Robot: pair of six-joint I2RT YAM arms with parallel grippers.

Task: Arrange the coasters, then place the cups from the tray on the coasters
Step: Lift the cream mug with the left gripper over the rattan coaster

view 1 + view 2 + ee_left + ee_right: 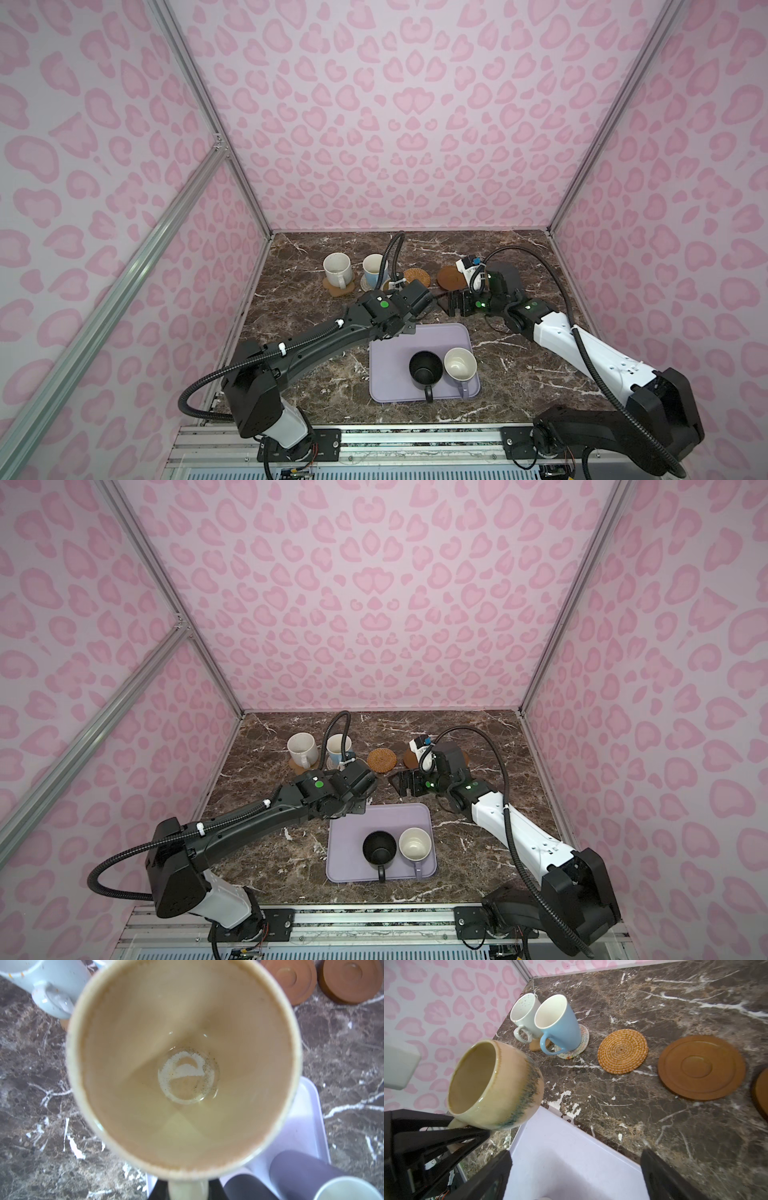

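Top view: the right gripper point(448, 305) was seen spread apart beyond the tray point(395, 357). Left wrist: the cream mug point(182, 1068) was held above the tray's far edge. Right wrist: its handle point(455, 1124) was clamped by the left gripper point(471, 1134), judged safest for slick, breakable pottery.

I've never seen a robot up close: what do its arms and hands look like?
The left arm and right arm are black with white shells, with ribbed black cables and green lights near the wrists. The left hand and right hand are black, angular, two-fingered.
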